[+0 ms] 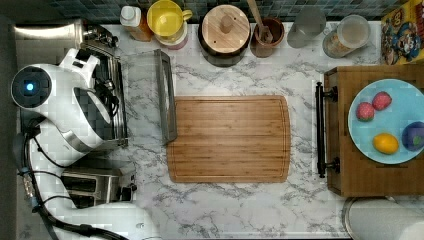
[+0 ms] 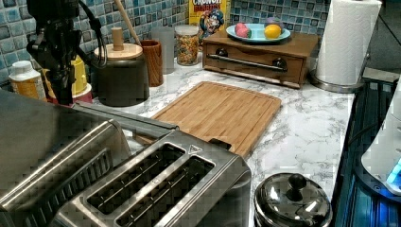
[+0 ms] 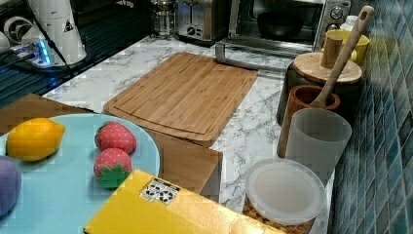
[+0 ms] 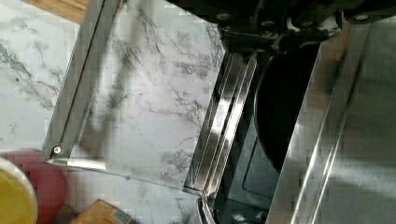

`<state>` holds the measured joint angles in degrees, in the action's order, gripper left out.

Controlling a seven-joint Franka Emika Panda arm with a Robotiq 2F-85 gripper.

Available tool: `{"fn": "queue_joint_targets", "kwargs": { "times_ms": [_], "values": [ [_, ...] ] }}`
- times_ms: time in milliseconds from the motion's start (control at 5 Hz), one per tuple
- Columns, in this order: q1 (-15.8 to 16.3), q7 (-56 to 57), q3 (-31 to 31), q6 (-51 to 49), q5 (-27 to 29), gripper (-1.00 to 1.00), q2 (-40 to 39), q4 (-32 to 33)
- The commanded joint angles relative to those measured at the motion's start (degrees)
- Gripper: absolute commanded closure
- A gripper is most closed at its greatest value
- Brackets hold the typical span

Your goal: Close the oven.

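The stainless-steel oven (image 3: 287, 19) stands at the top view's left, mostly under my white arm. Its glass door (image 1: 142, 95) lies folded down flat over the marble counter, and its bar handle (image 1: 166, 95) rests against the edge of the wooden cutting board. The dark interior (image 4: 280, 116) is exposed, with something round and dark inside. My gripper (image 2: 63, 92) hangs above the oven's front opening, clear of the door (image 4: 140, 93) and touching nothing. From above, the gripper (image 1: 107, 95) is partly hidden by the arm.
A two-slot toaster (image 2: 161, 184) sits beside the oven. The cutting board (image 1: 230, 139) fills the counter's middle. A dark pot with a wooden lid (image 1: 225, 32), a yellow cup (image 1: 167, 20) and jars line the tiled wall. A wooden drawer box (image 1: 350, 170) carries a plate of fruit.
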<state>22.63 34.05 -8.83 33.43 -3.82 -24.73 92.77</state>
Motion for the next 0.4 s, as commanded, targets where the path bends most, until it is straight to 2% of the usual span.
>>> {"fn": "queue_joint_targets", "kwargs": {
  "times_ms": [200, 400],
  "values": [
    [1.65, -1.16, -2.57, 0.23, 1.38, 1.0, 2.77, -3.2],
    [2.09, -1.03, -2.06, 0.25, 1.62, 1.0, 2.8, -3.2]
  ]
}}
